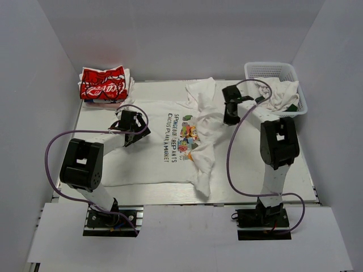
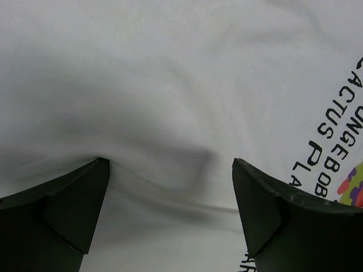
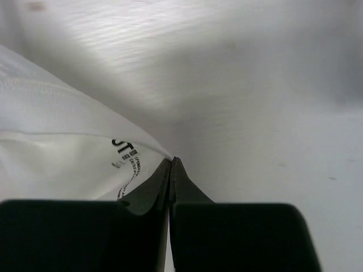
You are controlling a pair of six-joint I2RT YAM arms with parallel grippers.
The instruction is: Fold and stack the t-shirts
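Observation:
A large white t-shirt point(image 1: 153, 153) with cartoon print and dark lettering lies spread on the table, its right side bunched. My left gripper point(image 1: 138, 136) is open just over the shirt's left part; the left wrist view shows white cloth point(image 2: 170, 113) between the spread fingers point(image 2: 74, 209). My right gripper point(image 1: 229, 119) is shut on the shirt's right edge, with the cloth point(image 3: 68, 147) coming out at the fingertips point(image 3: 164, 181) over bare table. A folded red t-shirt point(image 1: 103, 84) with white script lies at the back left on folded white cloth.
A white plastic basket point(image 1: 276, 85) with crumpled white clothing stands at the back right. White walls enclose the table on three sides. The table's front edge point(image 1: 187, 205) runs just ahead of the arm bases.

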